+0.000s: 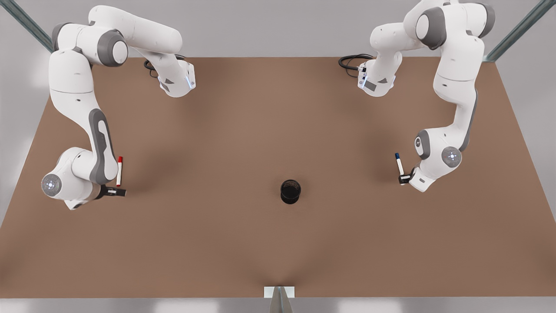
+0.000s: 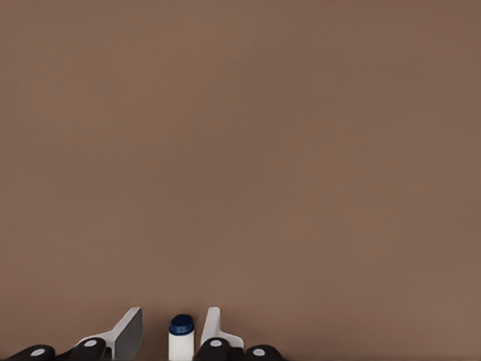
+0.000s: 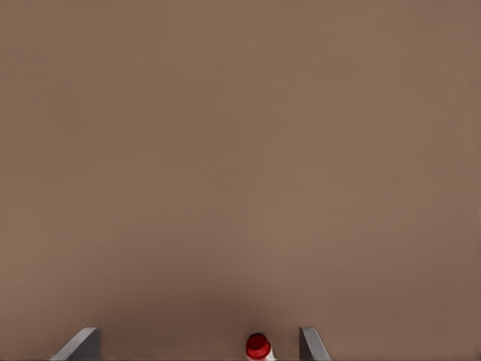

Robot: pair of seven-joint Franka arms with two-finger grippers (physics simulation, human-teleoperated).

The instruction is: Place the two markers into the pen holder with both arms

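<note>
Straddling the red marker [image 1: 119, 171] with the right end effector [image 1: 117, 191] spread wide at the front view's left, and bracketing the blue marker [image 1: 398, 164] with the left end effector [image 1: 405, 178], narrower but unclenched, at the right. Resting both markers on the desk [image 1: 278, 121], well apart from the pen holder [image 1: 290, 191]. Probably risking a pinch near each barrel's end, letting a marker swing or slip, then clipping the holder's rim.

The pen holder [image 1: 290, 191] stands on the table [image 1: 243, 243] between the two markers [image 1: 119, 171] [image 1: 399, 164], well apart from both.

bare table [image 1: 217, 243] all around the lone pen holder [image 1: 290, 191]
</note>
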